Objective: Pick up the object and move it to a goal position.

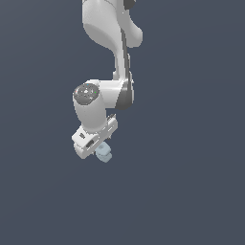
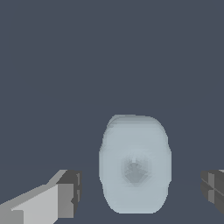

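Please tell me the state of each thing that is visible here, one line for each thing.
Pincer: open, one finger on each side of the block, a clear gap on both sides.
Fingers: not touching the block.
Pale blue-grey block: between the fingers, not gripped; whether it rests on the surface cannot be told.

Seemingly simulated void (featureless) — slate backdrop [image 1: 191, 191].

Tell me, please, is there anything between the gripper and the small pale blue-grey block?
Nothing visible stands in the way. In the wrist view the block sits in the open gap between the fingers of the gripper, with bare surface on both sides. In the exterior view it shows just below the gripper.
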You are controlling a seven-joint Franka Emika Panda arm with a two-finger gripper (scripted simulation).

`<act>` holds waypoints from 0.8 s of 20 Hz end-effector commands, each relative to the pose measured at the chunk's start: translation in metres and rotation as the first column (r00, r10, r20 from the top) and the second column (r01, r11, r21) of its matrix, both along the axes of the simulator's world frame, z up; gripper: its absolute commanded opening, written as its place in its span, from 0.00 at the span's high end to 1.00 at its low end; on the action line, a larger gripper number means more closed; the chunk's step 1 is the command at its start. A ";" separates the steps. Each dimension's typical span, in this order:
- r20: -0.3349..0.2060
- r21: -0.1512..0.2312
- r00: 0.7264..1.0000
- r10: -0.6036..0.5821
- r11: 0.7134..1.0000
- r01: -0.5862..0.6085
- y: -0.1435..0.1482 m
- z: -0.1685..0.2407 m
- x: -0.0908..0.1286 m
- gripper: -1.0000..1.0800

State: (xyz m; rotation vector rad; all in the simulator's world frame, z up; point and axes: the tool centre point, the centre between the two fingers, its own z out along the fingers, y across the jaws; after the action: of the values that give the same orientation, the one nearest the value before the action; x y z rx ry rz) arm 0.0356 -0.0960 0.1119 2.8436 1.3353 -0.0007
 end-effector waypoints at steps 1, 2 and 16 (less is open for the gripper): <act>0.000 0.000 1.000 0.000 1.000 0.000 0.000 0.000 0.000 0.04; 0.000 0.000 1.000 0.000 1.000 0.000 0.000 -0.002 0.000 0.04; 0.000 0.000 1.000 0.004 1.000 -0.004 0.000 -0.050 0.000 0.04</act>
State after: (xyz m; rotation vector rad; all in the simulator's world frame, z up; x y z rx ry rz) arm 0.0345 -0.0959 0.0624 2.8419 1.3421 -0.0025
